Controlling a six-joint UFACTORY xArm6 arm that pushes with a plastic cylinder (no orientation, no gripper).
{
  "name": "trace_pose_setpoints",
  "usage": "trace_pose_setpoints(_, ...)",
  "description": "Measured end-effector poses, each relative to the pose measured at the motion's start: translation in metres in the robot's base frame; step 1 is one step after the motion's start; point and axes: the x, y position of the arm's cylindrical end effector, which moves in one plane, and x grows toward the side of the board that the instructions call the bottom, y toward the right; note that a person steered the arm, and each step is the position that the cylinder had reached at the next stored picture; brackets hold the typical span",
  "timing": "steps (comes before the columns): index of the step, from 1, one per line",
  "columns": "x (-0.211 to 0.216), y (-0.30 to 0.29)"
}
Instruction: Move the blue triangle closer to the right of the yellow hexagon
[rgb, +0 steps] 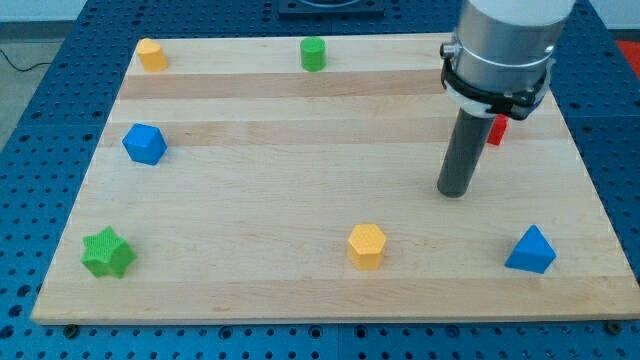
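Observation:
The blue triangle (531, 250) lies near the view's bottom right corner of the wooden board. The yellow hexagon (367, 245) lies at the view's bottom centre, well to the left of the triangle. My tip (455, 190) rests on the board above and between them, up and to the left of the blue triangle and touching no block.
A red block (497, 130) is partly hidden behind the rod. A green block (313, 53) and a yellow block (152, 54) sit along the top edge. A blue block (145, 144) is at the left, a green star (108, 252) at the bottom left.

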Motion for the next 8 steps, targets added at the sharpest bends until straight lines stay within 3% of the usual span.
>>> trace_pose_setpoints(2,0.028,0.148)
trace_pose_setpoints(3,0.074,0.173)
trace_pose_setpoints(4,0.108,0.150)
trace_pose_setpoints(6,0.110,0.083)
trace_pose_setpoints(8,0.103,0.102)
